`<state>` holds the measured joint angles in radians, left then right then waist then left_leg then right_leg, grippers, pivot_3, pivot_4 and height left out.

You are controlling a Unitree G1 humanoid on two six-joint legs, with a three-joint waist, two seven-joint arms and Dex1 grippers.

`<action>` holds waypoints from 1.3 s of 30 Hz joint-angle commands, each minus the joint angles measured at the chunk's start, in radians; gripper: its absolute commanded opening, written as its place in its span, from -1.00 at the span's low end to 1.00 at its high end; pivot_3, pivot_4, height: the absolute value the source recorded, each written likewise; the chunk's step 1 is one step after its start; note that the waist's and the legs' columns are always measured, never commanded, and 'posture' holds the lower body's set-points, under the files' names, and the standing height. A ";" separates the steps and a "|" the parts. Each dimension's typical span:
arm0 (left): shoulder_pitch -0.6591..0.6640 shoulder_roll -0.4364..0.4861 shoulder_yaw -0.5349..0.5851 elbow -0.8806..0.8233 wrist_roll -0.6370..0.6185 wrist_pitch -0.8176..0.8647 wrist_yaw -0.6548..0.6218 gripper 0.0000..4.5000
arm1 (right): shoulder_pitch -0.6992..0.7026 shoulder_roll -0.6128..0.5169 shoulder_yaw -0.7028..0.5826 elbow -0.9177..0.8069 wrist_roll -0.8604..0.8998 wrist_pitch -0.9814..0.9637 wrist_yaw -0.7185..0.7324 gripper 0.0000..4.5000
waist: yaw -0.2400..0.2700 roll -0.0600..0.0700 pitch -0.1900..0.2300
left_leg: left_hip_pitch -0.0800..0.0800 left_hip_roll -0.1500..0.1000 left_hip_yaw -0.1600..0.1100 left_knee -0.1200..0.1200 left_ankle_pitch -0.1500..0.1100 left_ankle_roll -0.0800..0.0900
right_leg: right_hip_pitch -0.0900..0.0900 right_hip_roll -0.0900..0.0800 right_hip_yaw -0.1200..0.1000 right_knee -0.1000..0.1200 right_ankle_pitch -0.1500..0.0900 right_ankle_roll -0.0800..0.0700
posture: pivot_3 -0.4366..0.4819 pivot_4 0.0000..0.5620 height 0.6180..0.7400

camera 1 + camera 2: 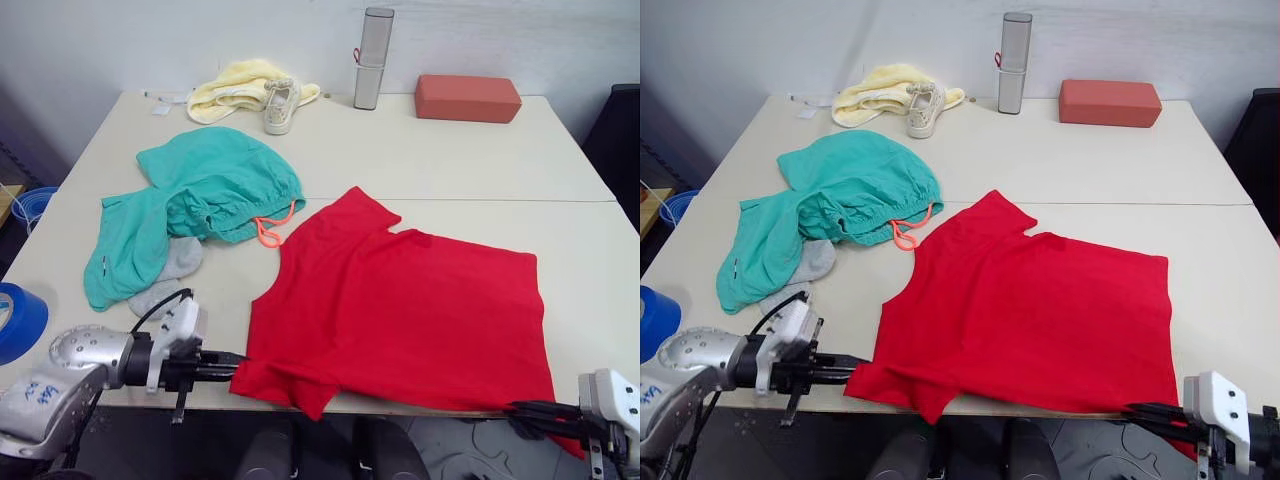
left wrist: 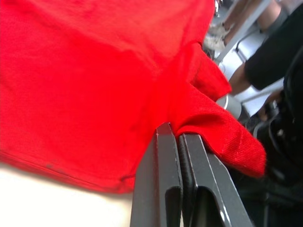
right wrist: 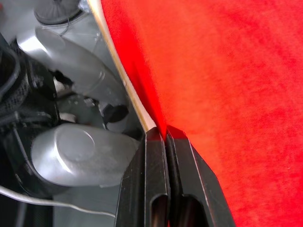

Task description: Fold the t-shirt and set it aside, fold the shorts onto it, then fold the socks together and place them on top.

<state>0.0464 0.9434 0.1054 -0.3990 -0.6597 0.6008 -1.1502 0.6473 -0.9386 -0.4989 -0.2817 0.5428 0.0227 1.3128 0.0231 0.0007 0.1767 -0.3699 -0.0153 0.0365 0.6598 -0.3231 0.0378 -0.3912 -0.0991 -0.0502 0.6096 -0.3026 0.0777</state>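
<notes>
The red t-shirt (image 1: 400, 305) lies spread on the table (image 1: 420, 150), its near hem at the front edge. My left gripper (image 1: 232, 363) is shut on the shirt's near left corner (image 2: 208, 118). At the near right corner my right gripper (image 1: 520, 410) is shut on the shirt's hem (image 3: 156, 118) at the table edge. The teal shorts (image 1: 190, 205) with an orange drawstring (image 1: 272, 230) lie crumpled at the left. Grey socks (image 1: 170, 275) stick out partly from under the shorts.
A pale yellow cloth (image 1: 235, 88) and a beige sneaker (image 1: 280, 105) lie at the back left. A silver cylinder (image 1: 372, 58) and a red-brown block (image 1: 467, 98) stand at the back. Blue objects (image 1: 18, 322) sit off the table's left side.
</notes>
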 commanded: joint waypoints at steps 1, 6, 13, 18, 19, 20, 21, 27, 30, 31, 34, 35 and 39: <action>-0.075 0.016 -0.032 0.041 -0.021 0.121 0.027 -0.99 | -0.035 -0.037 -0.015 -0.047 0.035 0.130 -0.025 -1.00 | 0.000 0.000 0.000 | 0.000 0.000 0.000 0.000 0.000 0.000 | 0.000 0.000 0.000 0.000 0.000 0.001 | -0.05 -0.47 1.00; -0.202 -0.027 -0.068 0.127 -0.008 0.249 0.110 -0.99 | -0.123 -0.076 0.048 -0.058 0.018 0.282 -0.068 -1.00 | 0.000 -0.001 0.001 | -0.001 0.000 0.000 0.000 0.000 -0.001 | -0.001 0.000 0.000 0.001 0.003 0.005 | -0.05 -0.47 1.00; -0.284 -0.072 -0.063 0.171 -0.037 0.393 0.182 -0.99 | -0.220 -0.044 0.090 -0.072 0.058 0.422 -0.128 -1.00 | 0.000 -0.001 0.001 | -0.001 0.000 0.000 0.000 0.000 -0.001 | -0.002 0.000 -0.001 0.001 0.003 0.005 | -0.05 -0.47 1.00; -0.294 -0.092 -0.065 0.170 -0.036 0.427 0.217 -0.99 | -0.241 -0.023 0.113 -0.081 0.039 0.451 -0.160 -1.00 | 0.000 -0.001 0.001 | -0.001 0.000 0.000 -0.001 0.001 -0.002 | -0.002 0.000 -0.001 0.001 0.003 0.005 | -0.05 -0.47 1.00; -0.296 -0.096 -0.066 0.168 -0.035 0.430 0.221 -0.99 | -0.247 -0.016 0.114 -0.079 0.030 0.447 -0.168 -1.00 | 0.000 -0.002 0.001 | -0.001 0.000 0.000 -0.001 0.001 -0.002 | -0.001 0.000 -0.001 0.001 0.003 0.005 | -0.05 -0.47 1.00; -0.296 -0.103 -0.064 0.165 -0.037 0.437 0.229 -0.91 | -0.251 -0.009 0.111 -0.082 0.048 0.468 -0.174 -0.92 | 0.000 -0.002 0.001 | -0.001 0.000 0.000 -0.001 0.001 -0.002 | -0.001 0.000 -0.001 0.001 0.003 0.005 | -0.05 -0.47 1.00; -0.297 -0.116 -0.062 0.163 -0.027 0.427 0.246 -0.81 | -0.269 0.019 0.102 -0.076 0.039 0.429 -0.192 -0.82 | 0.000 -0.002 0.001 | -0.001 0.000 0.000 -0.001 0.001 -0.002 | -0.002 0.000 -0.001 0.001 0.003 0.005 | -0.05 -0.47 1.00; -0.268 -0.177 0.027 0.168 0.032 0.241 0.303 -0.01 | -0.273 0.095 -0.018 -0.104 0.061 0.343 -0.213 0.06 | 0.000 -0.002 0.001 | -0.001 0.000 0.000 -0.001 0.003 -0.007 | -0.002 0.001 -0.001 0.001 0.003 0.006 | -0.05 -0.47 1.00; -0.230 -0.175 0.076 0.170 0.045 0.129 0.260 0.40 | -0.250 0.123 -0.084 -0.141 0.081 0.313 -0.207 0.53 | 0.001 -0.002 0.001 | -0.001 0.000 0.000 -0.001 0.003 -0.007 | -0.002 0.001 -0.001 0.001 0.003 0.006 | -0.05 -0.47 1.00; -0.203 -0.168 0.105 0.163 0.028 0.094 0.211 0.40 | -0.224 0.134 -0.116 -0.176 0.106 0.319 -0.201 0.64 | 0.000 -0.002 0.001 | -0.001 0.000 0.000 -0.001 0.003 -0.007 | -0.002 0.001 -0.001 0.001 0.003 0.006 | -0.05 -0.47 1.00; -0.092 -0.089 0.086 0.148 0.117 -0.171 -0.003 0.40 | -0.102 0.145 -0.173 -0.275 0.133 0.329 -0.149 0.64 | -0.001 -0.001 0.000 | -0.001 0.000 0.000 -0.005 0.004 -0.008 | -0.003 0.001 -0.001 0.000 0.003 0.005 | -0.05 -0.47 1.00; -0.078 -0.078 0.072 0.165 0.161 -0.263 -0.033 0.40 | -0.070 0.146 -0.180 -0.288 0.124 0.319 -0.134 0.64 | -0.001 -0.001 0.000 | 0.001 0.000 0.000 -0.010 0.005 -0.011 | -0.003 0.001 -0.001 -0.003 0.003 0.005 | -0.05 -0.47 1.00; -0.109 -0.104 0.058 0.236 0.225 -0.454 -0.064 0.40 | 0.005 0.163 -0.190 -0.270 0.069 0.237 -0.088 0.64 | 0.004 -0.001 0.000 | 0.000 0.000 0.000 -0.011 0.002 -0.009 | -0.002 0.001 -0.001 -0.005 0.003 0.004 | -0.05 -0.47 1.00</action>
<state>-0.0420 0.8497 0.1652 -0.1727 -0.4524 0.2171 -1.2023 0.6338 -0.7897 -0.6539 -0.5468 0.6225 0.3005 1.2057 0.0272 -0.0005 0.1771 -0.3695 -0.0155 0.0369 0.6494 -0.3212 0.0296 -0.3929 -0.0988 -0.0509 0.6041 -0.2995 0.0812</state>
